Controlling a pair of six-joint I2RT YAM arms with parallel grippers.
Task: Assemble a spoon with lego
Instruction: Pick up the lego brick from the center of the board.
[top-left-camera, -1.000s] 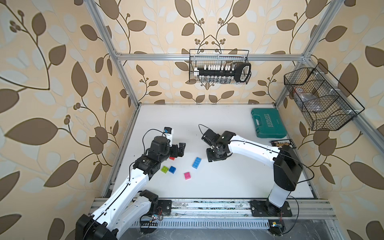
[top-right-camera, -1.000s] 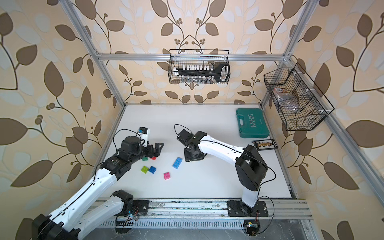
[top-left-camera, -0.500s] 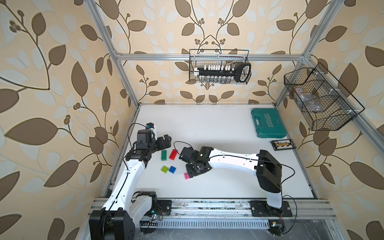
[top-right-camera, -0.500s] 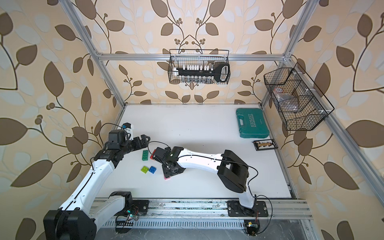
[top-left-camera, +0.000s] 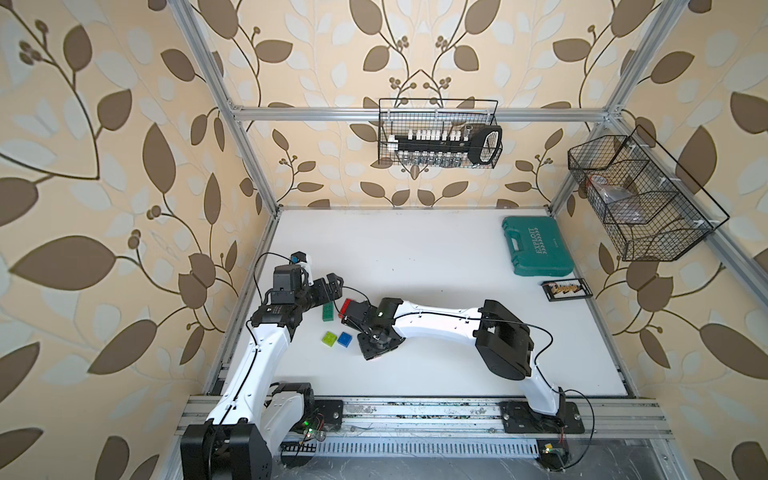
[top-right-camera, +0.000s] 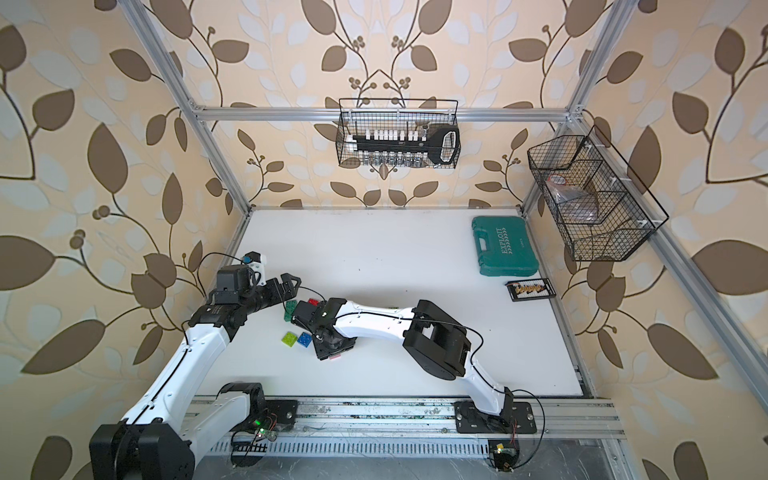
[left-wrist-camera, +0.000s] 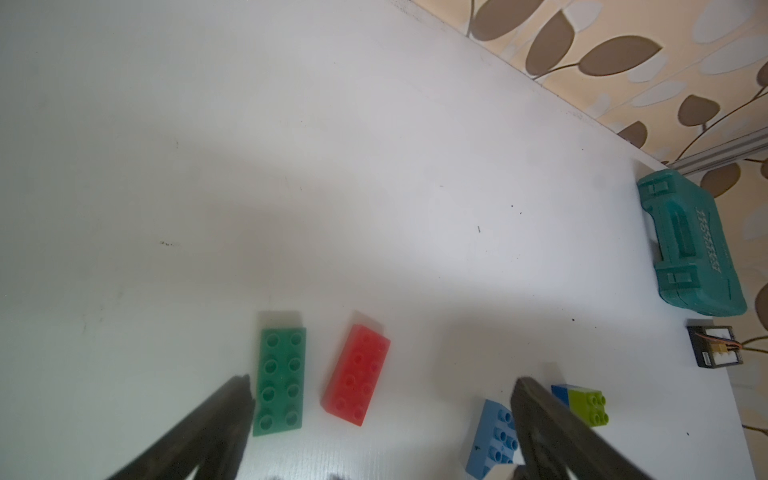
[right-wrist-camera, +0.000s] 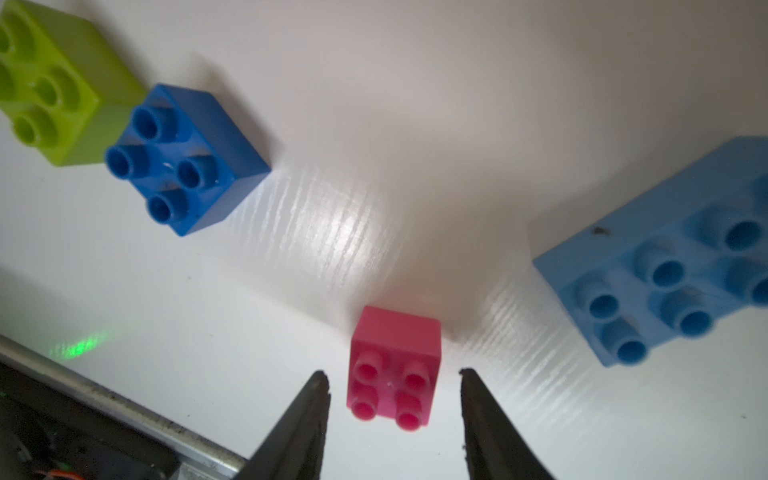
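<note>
No assembled spoon is in view; the lego lies as loose bricks at the table's left front. A dark green brick (top-left-camera: 328, 311) (left-wrist-camera: 280, 380) and a red brick (top-left-camera: 345, 306) (left-wrist-camera: 357, 374) lie side by side under my open left gripper (top-left-camera: 332, 284) (left-wrist-camera: 382, 381). A lime brick (top-left-camera: 330, 338) (right-wrist-camera: 54, 87) touches a blue brick (top-left-camera: 344, 339) (right-wrist-camera: 183, 158). My right gripper (top-left-camera: 376, 349) (right-wrist-camera: 394, 373) is open, one finger on each side of the pink brick (right-wrist-camera: 395, 370), a gap on both sides. A light blue brick (right-wrist-camera: 673, 266) lies beside it, hidden under the right arm in both top views.
A teal tool case (top-left-camera: 538, 247) and a small black tray (top-left-camera: 566, 289) sit at the back right. Wire baskets hang on the back wall (top-left-camera: 438, 133) and the right wall (top-left-camera: 640, 199). The metal front rail (right-wrist-camera: 124, 411) runs close to the pink brick.
My right arm swung from the table's middle to the left front and came down over the pink brick, its jaws narrowing. My left arm drew back toward the left wall, still open.
</note>
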